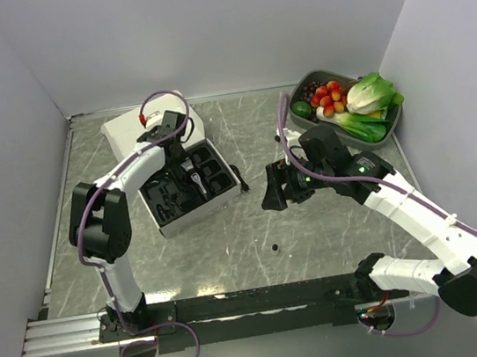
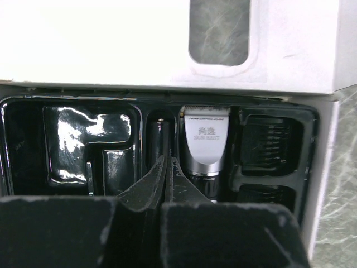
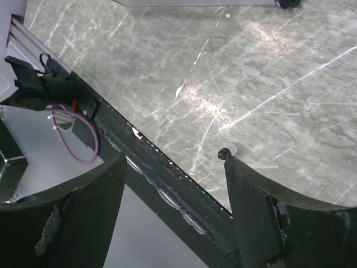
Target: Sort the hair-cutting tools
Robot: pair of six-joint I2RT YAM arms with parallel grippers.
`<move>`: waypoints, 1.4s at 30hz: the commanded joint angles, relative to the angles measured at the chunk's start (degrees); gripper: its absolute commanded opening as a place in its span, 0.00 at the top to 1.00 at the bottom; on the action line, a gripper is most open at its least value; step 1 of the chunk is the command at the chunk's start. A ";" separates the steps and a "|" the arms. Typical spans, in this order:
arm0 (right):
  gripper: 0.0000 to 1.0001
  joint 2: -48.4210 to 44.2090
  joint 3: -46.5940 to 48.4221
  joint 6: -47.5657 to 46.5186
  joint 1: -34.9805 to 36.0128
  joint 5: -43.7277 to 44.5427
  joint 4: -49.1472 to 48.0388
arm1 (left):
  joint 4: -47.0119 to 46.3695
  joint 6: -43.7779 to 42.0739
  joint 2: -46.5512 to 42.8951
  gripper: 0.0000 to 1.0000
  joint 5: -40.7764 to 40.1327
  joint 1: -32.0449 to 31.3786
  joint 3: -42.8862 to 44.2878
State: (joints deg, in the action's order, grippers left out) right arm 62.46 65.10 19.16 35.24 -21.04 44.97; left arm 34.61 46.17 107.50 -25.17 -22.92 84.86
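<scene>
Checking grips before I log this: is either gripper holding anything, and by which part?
Nothing visibly held: left gripper is shut empty over the tray, right gripper open above the table.

Clipper (image 2: 206, 146): silver blade head, lying flat in a tray (image 2: 72, 134) slot.
Curved attachment (image 1: 237, 177): black, beside the tray's right edge.
Tiny bit (image 1: 275, 247): black, alone on the tabletop (image 1: 232, 259).

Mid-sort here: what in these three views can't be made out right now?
- Left gripper: shut, but whether it pinches anything is unclear; left wrist view, its tips meet in a dark slot of the black tray; top view, the arm covers them.
- Clipper: left wrist view, only the blade head shows; the fingers hide its body.
- Small black bit on the table: too small in the top view to identify.
</scene>
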 commanded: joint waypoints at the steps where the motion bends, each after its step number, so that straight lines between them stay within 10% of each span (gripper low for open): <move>1: 0.21 0.21 -1.12 -0.79 0.09 -0.49 -1.99 | -1.65 0.67 0.34 0.98 -0.50 0.06 -2.32; 21: 0.21 0.74 -0.94 -1.23 0.09 -0.32 -2.08 | -3.06 0.15 -1.94 0.94 1.00 0.06 -2.95; 30: 0.19 0.04 -3.66 -1.75 -0.09 0.91 -3.49 | -1.30 -1.08 -11.78 0.65 2.14 -0.02 -2.85; 42: 0.23 1.97 -12.81 -0.36 1.84 5.56 2.05 | -8.31 -5.12 -29.88 0.32 26.73 -0.02 -19.90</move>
State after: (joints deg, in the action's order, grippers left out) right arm 63.75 53.28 17.06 35.66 -19.22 45.32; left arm 30.59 43.35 83.29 -10.04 -22.92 69.71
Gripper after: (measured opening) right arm 0.776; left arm 0.634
